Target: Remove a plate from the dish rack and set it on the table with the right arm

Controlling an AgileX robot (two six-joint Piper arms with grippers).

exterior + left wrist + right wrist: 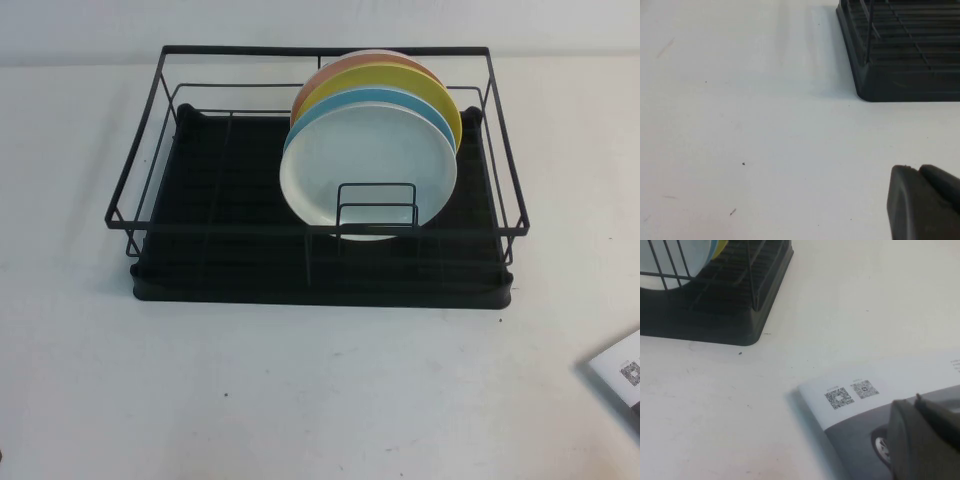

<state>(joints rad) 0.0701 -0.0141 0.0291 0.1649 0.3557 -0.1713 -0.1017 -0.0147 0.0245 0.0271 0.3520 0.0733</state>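
Observation:
The white plate [368, 165] stands upright at the front of a row of plates in the black dish rack [200, 270], held by a small wire divider. Behind it stand a light-blue plate [372, 98], a yellow plate [415, 85] and an orange plate [345, 66]. Neither arm shows in the high view. My right gripper [916, 401] is shut and empty, low over a printed sheet on the table, to the right of the rack's front right corner [715, 315]; the white plate's edge [670, 260] shows there. My left gripper [916, 169] is shut and empty over the table [740, 125] near the rack's front left corner [900, 75].
A printed sheet with QR codes and a car picture [620, 375] lies at the table's right edge; it also shows under my right gripper in the right wrist view [860, 390]. The left half of the rack holds no plates. White table [300, 400] spreads in front of the rack.

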